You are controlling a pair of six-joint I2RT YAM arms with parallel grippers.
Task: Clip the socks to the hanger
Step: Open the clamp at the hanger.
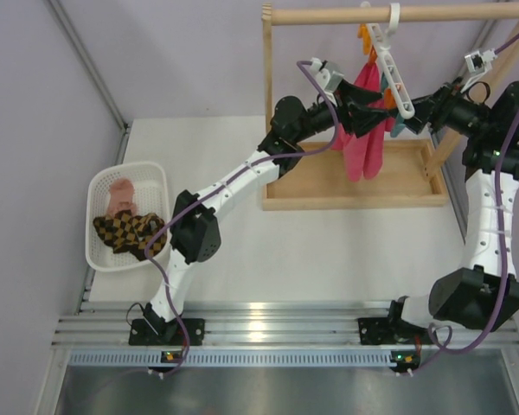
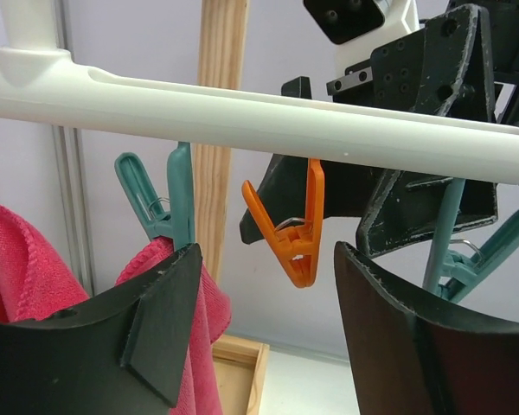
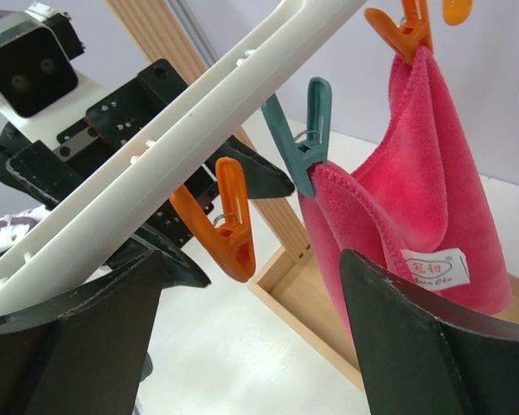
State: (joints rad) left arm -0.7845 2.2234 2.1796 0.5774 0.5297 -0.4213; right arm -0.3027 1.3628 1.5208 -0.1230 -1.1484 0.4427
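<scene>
The brown-and-yellow checked fabric socks (image 1: 125,232) lie well behind the open, empty left end effector (image 2: 266,324), the nearer one, which faces the thin white plastic hanger (image 2: 242,108).

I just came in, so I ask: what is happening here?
The left end effector and the right end effector are up at the hanger on the wooden rack, both open and empty, near a free orange clip. A pink cloth hangs clipped there. The checked socks lie in the basket, unclipped.
</scene>
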